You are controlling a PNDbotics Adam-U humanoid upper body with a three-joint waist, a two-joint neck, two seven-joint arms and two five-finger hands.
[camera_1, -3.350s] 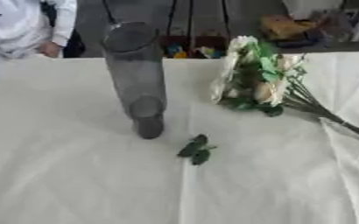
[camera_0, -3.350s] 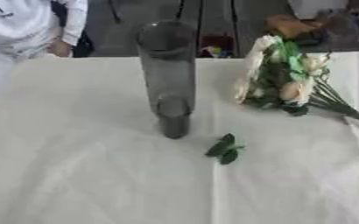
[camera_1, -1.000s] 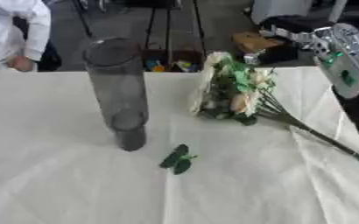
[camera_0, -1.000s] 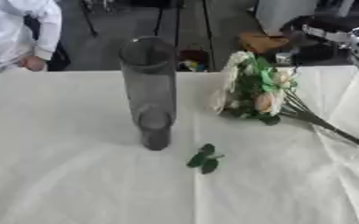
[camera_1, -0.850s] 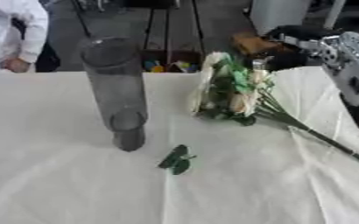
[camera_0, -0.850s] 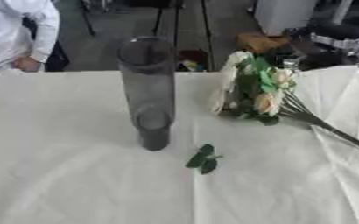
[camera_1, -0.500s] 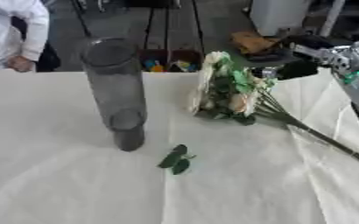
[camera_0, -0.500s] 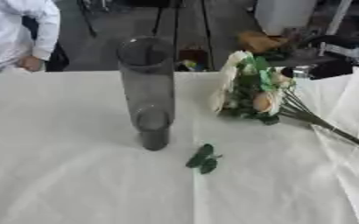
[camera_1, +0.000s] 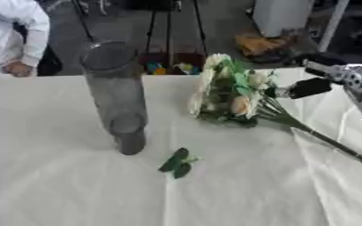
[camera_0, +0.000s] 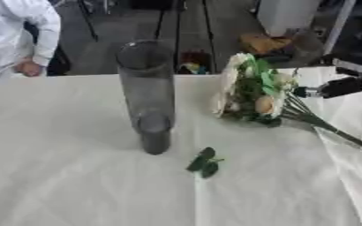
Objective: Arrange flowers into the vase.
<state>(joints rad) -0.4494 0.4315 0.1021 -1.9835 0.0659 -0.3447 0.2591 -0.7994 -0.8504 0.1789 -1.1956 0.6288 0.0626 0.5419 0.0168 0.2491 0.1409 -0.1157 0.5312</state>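
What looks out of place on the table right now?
A loose green leaf sprig lies alone on the cloth in front of the vase, apart from the bouquet, as if it had dropped off. The vase stands upright and the right hand is beside the flowers.

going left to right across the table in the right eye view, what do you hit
vase → loose leaf sprig → bunch of flowers → right hand

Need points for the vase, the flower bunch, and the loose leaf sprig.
vase (camera_0: 148,92), left eye view, on its glass wall at mid-height
flower bunch (camera_1: 234,92), right eye view, on the blooms and leaves
loose leaf sprig (camera_0: 203,162), left eye view, on its middle leaves
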